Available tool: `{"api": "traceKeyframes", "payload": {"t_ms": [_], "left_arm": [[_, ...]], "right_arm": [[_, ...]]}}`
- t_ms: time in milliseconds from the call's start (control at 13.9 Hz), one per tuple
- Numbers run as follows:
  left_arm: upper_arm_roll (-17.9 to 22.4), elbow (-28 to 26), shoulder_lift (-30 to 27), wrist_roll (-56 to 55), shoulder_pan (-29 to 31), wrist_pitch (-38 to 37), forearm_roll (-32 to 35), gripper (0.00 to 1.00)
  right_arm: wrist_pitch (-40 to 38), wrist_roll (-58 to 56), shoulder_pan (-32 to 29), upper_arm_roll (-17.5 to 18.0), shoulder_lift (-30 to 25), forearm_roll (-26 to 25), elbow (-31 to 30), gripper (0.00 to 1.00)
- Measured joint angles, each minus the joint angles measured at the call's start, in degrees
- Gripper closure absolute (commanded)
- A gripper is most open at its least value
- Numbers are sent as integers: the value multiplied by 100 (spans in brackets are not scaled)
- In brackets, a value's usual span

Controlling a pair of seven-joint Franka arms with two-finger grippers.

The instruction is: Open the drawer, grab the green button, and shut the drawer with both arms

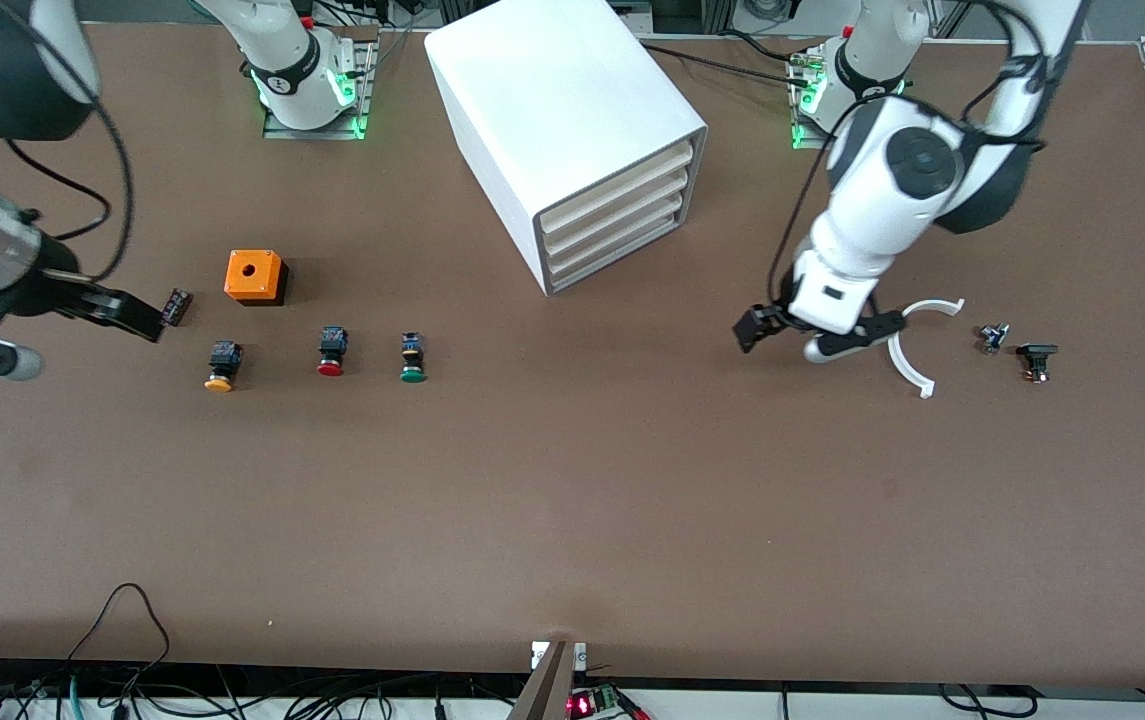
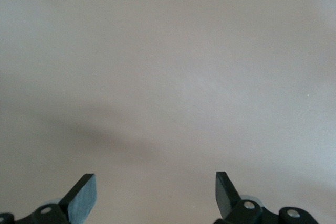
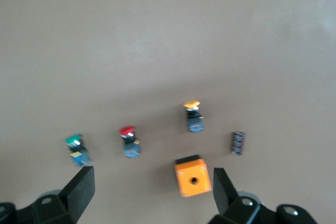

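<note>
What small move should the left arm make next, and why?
Probably draw the open left gripper, now over bare table, away from the front of the big white box cabinet. Its lowest shallow white drawer looks shut, and the right gripper is moving over the table by the small dark part.

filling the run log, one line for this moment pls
drawer: shut | green button: on table | left hand: open, empty | right hand: open, empty
</note>
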Motion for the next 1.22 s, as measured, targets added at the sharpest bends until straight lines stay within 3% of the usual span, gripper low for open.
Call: {"api": "traceKeyframes", "payload": {"t_ms": [359, 502, 646, 789, 1220], "left_arm": [[735, 1186, -782, 2233, 79, -2267, 1, 0], [1108, 1293, -1131, 2990, 159, -2712, 1, 0], [1341, 1412, -1351, 3371, 239, -3193, 0, 0], [1369, 1648, -1414, 3453, 248, -3489, 26, 0], [1248, 1809, -1361, 3521, 231, -3605, 275, 0]], "right_arm": [[-538, -764, -293, -395, -19, 16, -96, 0], [-509, -1066, -190, -507, -57, 25, -186, 0], [-340, -1549, 93, -900, -125, 28, -288, 0], [-192, -1692, 174, -1081, -243, 150, -510, 0], [475, -1645, 186, -1114, -1091, 317, -1728, 0]]}}
